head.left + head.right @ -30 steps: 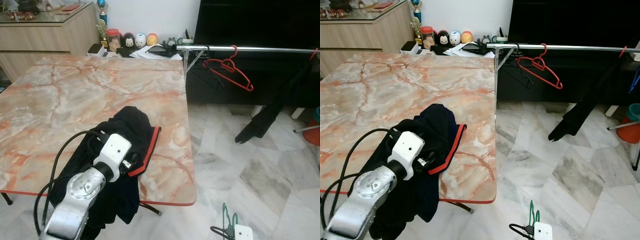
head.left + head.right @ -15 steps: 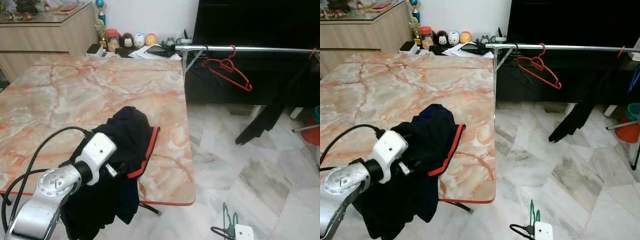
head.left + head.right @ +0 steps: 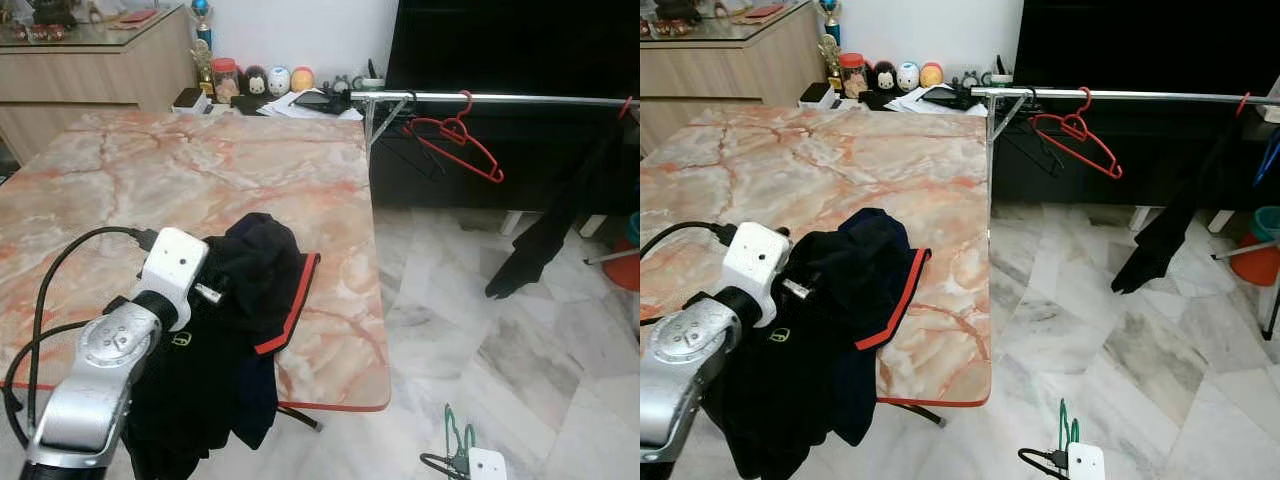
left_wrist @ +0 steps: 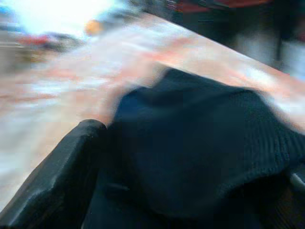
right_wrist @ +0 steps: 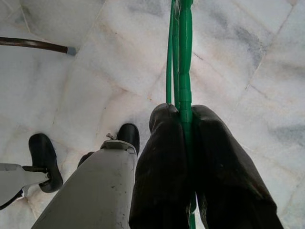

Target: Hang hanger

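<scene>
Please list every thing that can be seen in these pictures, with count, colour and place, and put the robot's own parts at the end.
table: one, pink-orange marble pattern with a red edge, in front of the robot.
dark garment: one, black with a red trim, on the table's near edge, partly hanging over it.
rail: one, silver, beyond the table to the right.
red hanger: one, hanging on the rail.
dark cloth: one, black, hanging from the rail's right part.
green hanger: one, held low over the floor.
figurines: several, mixed colours, on a surface behind the table.
cabinet: one, light wood, far left.
left gripper: at the dark garment, fingers partly hidden.
right gripper: shut on the green hanger.
</scene>
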